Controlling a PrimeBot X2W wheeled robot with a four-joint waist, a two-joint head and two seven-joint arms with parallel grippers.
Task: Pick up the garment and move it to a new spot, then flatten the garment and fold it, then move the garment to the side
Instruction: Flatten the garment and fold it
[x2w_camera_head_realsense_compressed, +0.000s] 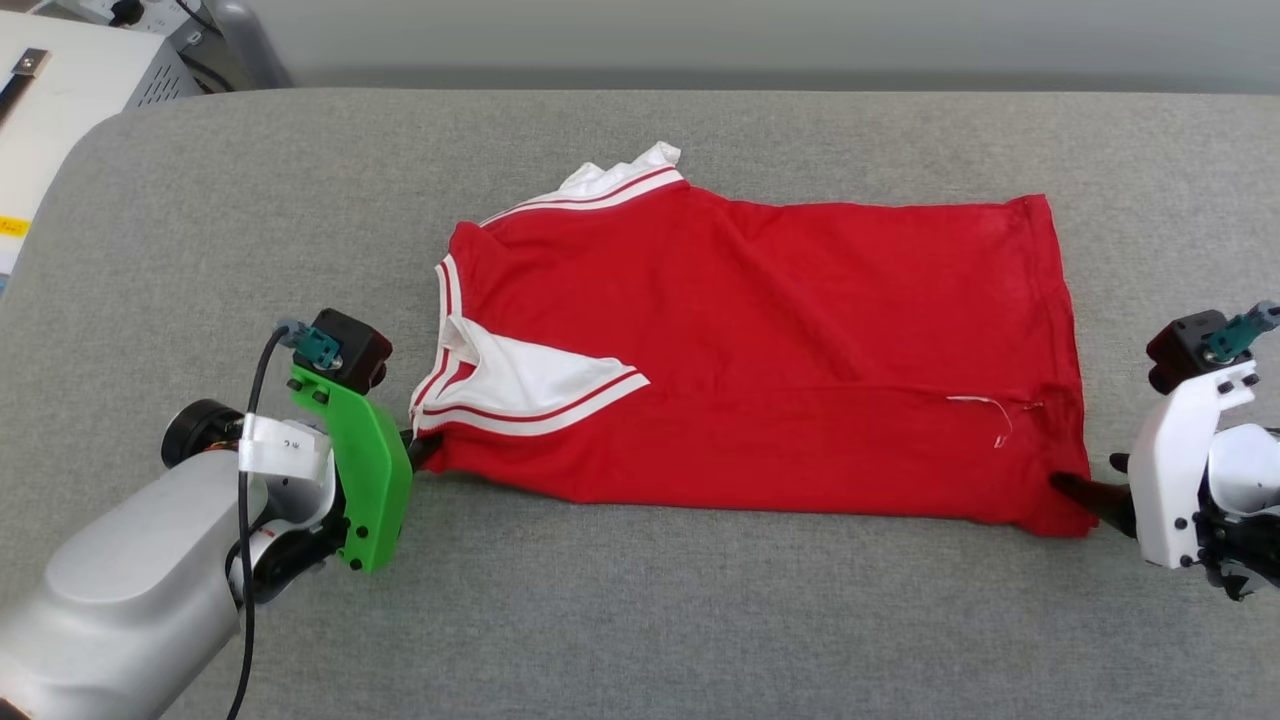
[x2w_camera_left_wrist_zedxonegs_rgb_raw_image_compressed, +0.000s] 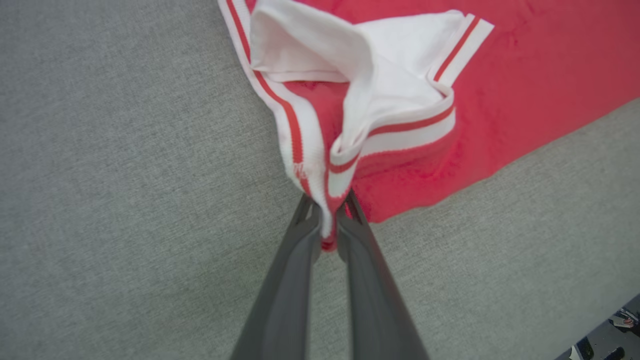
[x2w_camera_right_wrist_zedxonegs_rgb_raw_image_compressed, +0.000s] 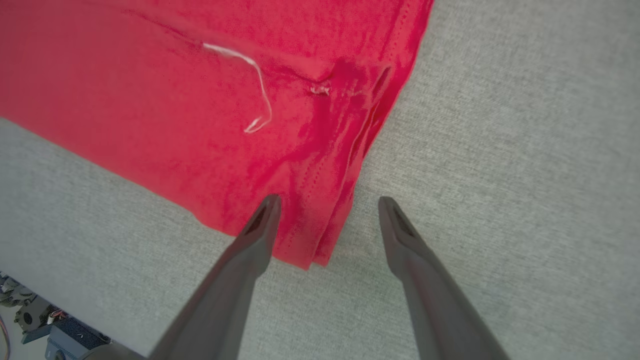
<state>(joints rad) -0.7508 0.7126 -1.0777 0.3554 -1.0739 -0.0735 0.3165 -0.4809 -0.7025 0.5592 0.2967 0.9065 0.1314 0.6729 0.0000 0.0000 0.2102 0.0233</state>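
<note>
My left gripper (x2w_camera_left_wrist_zedxonegs_rgb_raw_image_compressed: 327, 220) is clamped on the garment (x2w_camera_head_realsense_compressed: 760, 350). Its fingers pinch the red-and-white striped trim (x2w_camera_left_wrist_zedxonegs_rgb_raw_image_compressed: 300, 145) at the near shoulder corner, where a white sleeve (x2w_camera_head_realsense_compressed: 530, 375) lies folded in over the red body. My right gripper (x2w_camera_right_wrist_zedxonegs_rgb_raw_image_compressed: 327, 200) is spread wide at the opposite end and straddles the near hem corner (x2w_camera_right_wrist_zedxonegs_rgb_raw_image_compressed: 310, 250). One finger sits over the red cloth and the other over bare bench (x2w_camera_head_realsense_compressed: 640, 620) just beside the edge. The jersey lies stretched sideways across the middle of the grey bench, with ripples near the hem and a loose white thread (x2w_camera_right_wrist_zedxonegs_rgb_raw_image_compressed: 260, 85) on top.

I judge the step in hand to be taking both near corners before lifting. To do it well, I should close the right gripper only once it takes in all the stacked hem layers, not just the top one. It also needs to be low enough to get under the cloth without dragging the bench cover. Then both arms should rise together, with the edge between them taut but not stretched, so the left pinch on the narrow trim doesn't slip.
</note>
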